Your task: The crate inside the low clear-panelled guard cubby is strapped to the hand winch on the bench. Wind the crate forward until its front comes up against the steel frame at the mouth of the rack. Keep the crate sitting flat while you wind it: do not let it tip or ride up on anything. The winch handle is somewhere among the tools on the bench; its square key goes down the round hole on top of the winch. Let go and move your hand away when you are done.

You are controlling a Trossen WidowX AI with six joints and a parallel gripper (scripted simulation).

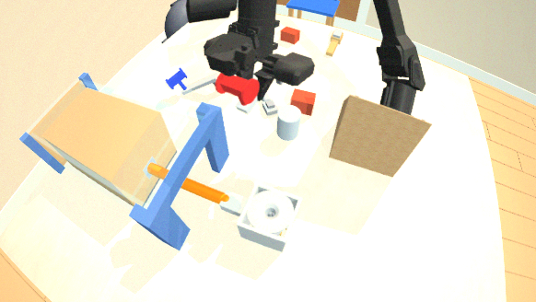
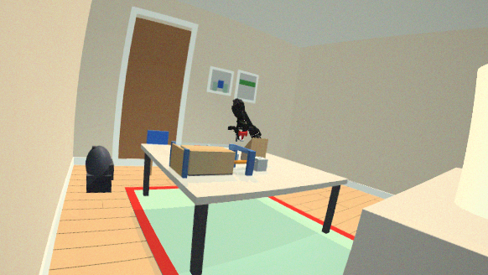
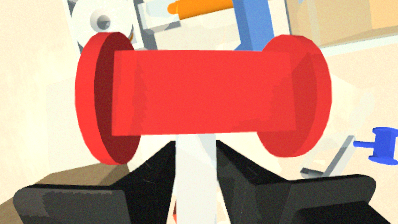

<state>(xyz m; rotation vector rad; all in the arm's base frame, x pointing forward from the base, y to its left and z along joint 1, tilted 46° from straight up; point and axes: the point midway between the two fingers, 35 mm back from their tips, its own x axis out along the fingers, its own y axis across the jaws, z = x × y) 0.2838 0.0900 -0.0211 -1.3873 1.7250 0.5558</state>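
Red spool-ended tool (image 1: pixel 237 88) (image 2: pixel 242 134) (image 3: pixel 202 92) aloft, gripper (image 1: pixel 259 84) (image 2: pixel 239 136) (image 3: pixel 195 146) clenched on its pale shaft.
In the top view, the crate (image 1: pixel 103 133) (image 2: pixel 210 162) (image 3: pixel 340 17) sits flat at left, its front apart from the blue frame (image 1: pixel 185 161) (image 2: pixel 252 164) (image 3: pixel 255 25); an orange bar (image 1: pixel 203 190) (image 2: pixel 240 162) (image 3: pixel 205 8) runs beneath the crosspiece toward the winch (image 1: pixel 262 238) (image 2: pixel 261 164) (image 3: pixel 82 22) at the near middle; a grey cylinder (image 1: pixel 288 125) and red block (image 1: pixel 303 101) stand farther back, a tall brown board (image 1: pixel 378 138) (image 2: pixel 259 147) (image 3: pixel 85 175) right, a blue hammer-shaped piece (image 1: pixel 177 79) (image 3: pixel 385 145) far left.
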